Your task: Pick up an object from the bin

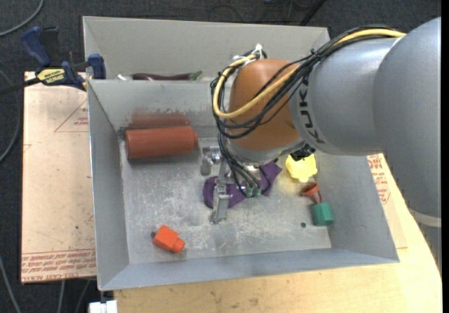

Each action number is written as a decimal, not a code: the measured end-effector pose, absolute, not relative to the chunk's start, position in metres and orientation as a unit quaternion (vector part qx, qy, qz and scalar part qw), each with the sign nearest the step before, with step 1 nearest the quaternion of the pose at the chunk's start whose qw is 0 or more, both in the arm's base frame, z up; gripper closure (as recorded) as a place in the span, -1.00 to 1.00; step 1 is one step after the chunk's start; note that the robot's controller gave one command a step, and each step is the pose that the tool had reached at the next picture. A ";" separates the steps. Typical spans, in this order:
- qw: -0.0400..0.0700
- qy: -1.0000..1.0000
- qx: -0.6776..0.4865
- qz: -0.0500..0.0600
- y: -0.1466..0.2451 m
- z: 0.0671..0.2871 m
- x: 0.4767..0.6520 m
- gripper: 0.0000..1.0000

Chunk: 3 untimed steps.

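My gripper (219,210) reaches down into the middle of the bin, its metal finger tip near the floor. Right beside and behind it lies a purple flat thing (269,174), partly hidden by the gripper. A yellow lump (300,166) sits just right of that, under the arm. Further right lie a small red-brown piece (309,191) and a green block (322,215).
A red-brown cylinder (161,142) lies at the back left of the bin floor. A small orange block (168,239) sits near the front left. The arm with its orange dome and cables covers the bin's right back part.
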State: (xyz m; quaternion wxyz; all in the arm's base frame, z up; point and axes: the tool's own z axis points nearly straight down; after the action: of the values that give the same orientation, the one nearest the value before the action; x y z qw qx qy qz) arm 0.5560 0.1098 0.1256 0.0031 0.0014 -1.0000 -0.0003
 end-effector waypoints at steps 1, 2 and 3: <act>0.000 -1.000 0.000 -0.001 0.109 0.130 0.557 -1.00; -0.002 -1.000 -0.015 -0.003 0.075 0.100 0.569 -1.00; -0.001 -0.995 0.100 -0.001 0.040 0.070 0.562 1.00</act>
State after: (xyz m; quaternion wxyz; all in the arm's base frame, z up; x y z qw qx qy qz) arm 0.5618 0.0398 0.0703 -0.0006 0.0997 -0.9950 -0.0012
